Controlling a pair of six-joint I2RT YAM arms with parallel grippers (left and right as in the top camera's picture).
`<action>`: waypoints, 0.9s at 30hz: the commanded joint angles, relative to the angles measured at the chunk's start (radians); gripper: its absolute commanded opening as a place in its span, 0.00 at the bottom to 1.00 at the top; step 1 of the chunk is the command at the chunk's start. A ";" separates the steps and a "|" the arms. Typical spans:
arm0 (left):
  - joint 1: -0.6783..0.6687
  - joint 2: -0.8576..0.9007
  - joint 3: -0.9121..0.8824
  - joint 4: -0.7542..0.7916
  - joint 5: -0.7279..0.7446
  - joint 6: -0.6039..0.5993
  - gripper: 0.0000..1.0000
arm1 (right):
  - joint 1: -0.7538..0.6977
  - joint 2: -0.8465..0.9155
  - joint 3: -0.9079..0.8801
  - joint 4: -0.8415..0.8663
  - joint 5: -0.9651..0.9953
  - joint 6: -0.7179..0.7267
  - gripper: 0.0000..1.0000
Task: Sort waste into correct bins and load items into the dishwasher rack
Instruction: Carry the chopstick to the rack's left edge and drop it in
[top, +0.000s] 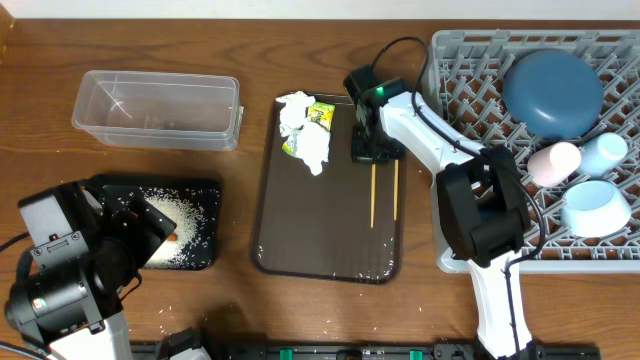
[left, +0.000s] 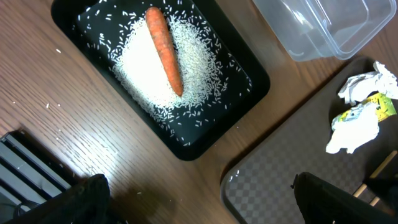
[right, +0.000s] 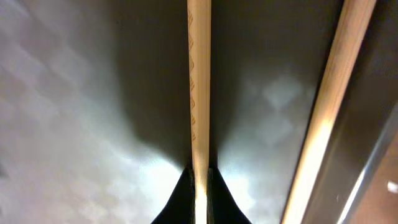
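My right gripper (top: 373, 155) is down on the brown serving tray (top: 300, 240), shut on the left chopstick (right: 199, 93) at its far end. The other chopstick (top: 396, 190) lies beside it and shows in the right wrist view (right: 329, 106). Crumpled napkins (top: 305, 130) and a green-yellow wrapper (top: 320, 115) lie at the tray's far left. The black tray (left: 180, 140) holds rice (left: 149, 68) and a carrot (left: 165, 46). The clear container (top: 158, 108) looks empty. My left gripper (left: 199, 205) is open and empty above the table. The grey rack (top: 470, 90) holds the dark-blue plate (top: 552, 92), pink cup (top: 553, 162), blue cup (top: 604, 152) and bowl (top: 597, 207).
Loose rice grains (left: 53, 93) are scattered on the wooden table around the black tray. The serving tray's corner (left: 261, 186) sits inside the left gripper's view.
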 joint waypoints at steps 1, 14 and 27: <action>0.004 0.000 0.000 -0.003 -0.012 0.010 0.97 | -0.044 -0.049 0.084 -0.051 -0.033 -0.013 0.01; 0.004 0.000 0.000 -0.003 -0.012 0.010 0.97 | -0.321 -0.309 0.254 -0.129 -0.030 -0.341 0.01; 0.004 0.000 0.000 -0.003 -0.012 0.010 0.97 | -0.404 -0.273 0.150 -0.049 -0.032 -0.505 0.05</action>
